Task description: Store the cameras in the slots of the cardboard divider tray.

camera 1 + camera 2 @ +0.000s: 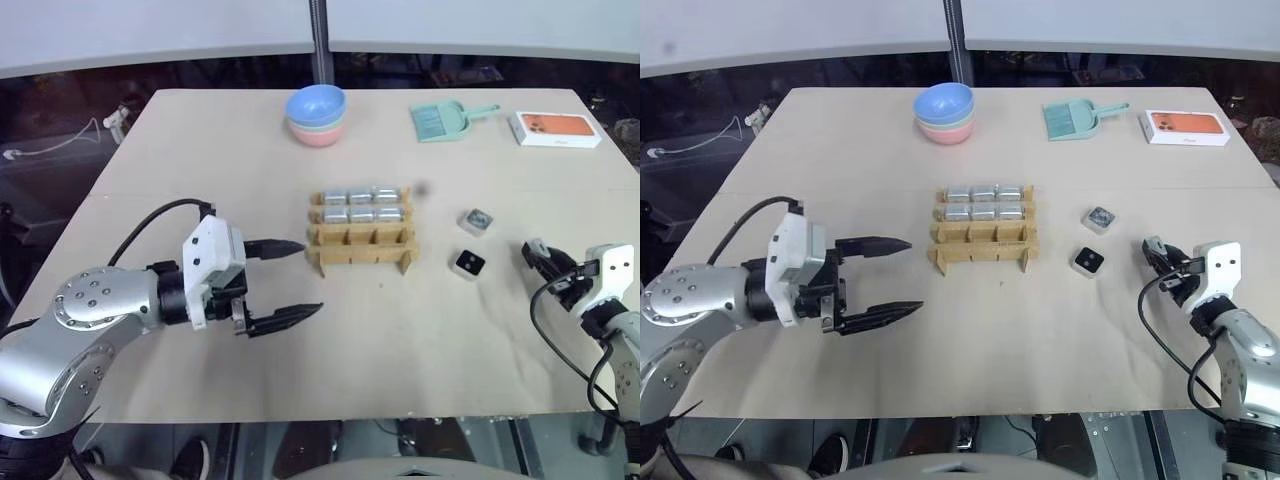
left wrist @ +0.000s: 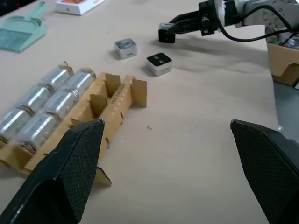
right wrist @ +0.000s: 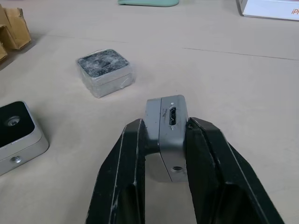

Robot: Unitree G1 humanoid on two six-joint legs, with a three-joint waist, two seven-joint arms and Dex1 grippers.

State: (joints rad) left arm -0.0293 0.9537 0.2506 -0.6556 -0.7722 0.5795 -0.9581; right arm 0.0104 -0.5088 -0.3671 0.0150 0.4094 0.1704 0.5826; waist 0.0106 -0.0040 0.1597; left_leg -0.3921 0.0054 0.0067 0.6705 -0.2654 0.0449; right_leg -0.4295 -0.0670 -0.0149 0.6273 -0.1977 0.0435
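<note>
**Right gripper has a camera, left one hangs wide**

The right gripper [image 3: 161, 154] reaches out level, right of the cardboard divider tray [image 1: 361, 243], fingers pinched on a silver camera [image 3: 167, 135] held off the table [image 1: 200, 150]. Two more cameras [image 1: 469, 263] lie between it and the tray. The left gripper [image 1: 285, 280] points sideways at the tray's left end, fingers spread apart, holding nothing. Six wrapped cameras [image 1: 360, 205] fill the tray's back slots.
</note>
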